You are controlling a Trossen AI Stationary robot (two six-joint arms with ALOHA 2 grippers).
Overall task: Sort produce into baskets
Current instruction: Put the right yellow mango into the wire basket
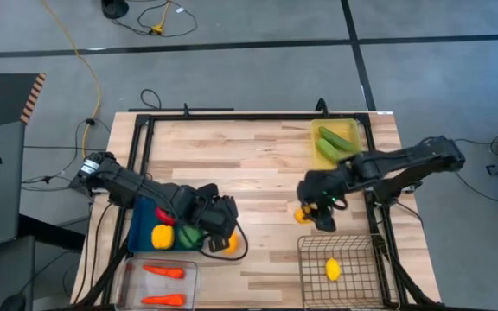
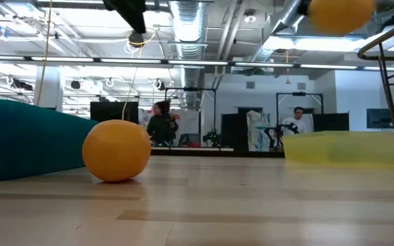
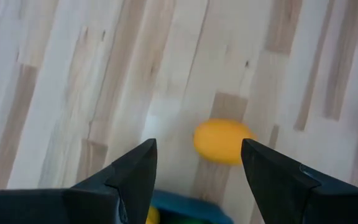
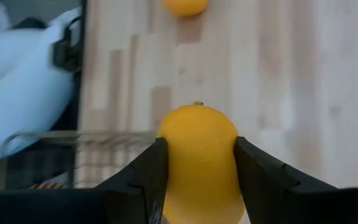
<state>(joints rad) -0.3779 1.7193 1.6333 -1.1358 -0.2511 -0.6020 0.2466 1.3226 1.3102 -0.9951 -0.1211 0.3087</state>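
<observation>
Pale wooden surface point(image 1: 258, 164) carries one yellow lemon and two oranges: the lemon in the wire mesh basket point(image 1: 340, 272), one orange loose at seven o'clock point(image 1: 227, 244) beneath the left pincer point(image 3: 197, 165), fingers apart; the right pincer point(image 4: 196, 163) clamps the other orange point(image 4: 197, 158).

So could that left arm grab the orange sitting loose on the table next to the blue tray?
Probably yes. The left gripper hangs part open well above the orange, which lies on bare wood beside the blue tray, with nothing between them.

Table centre point(image 1: 249, 164): bare wood, open passage. Left edge: blue tray point(image 1: 143, 226), clear bin point(image 1: 128, 281), loose orange point(image 1: 228, 244) beside the tray. Right edge: yellow tray point(image 1: 318, 149), wire basket point(image 1: 340, 281). Neither arm crossed the middle band.
</observation>
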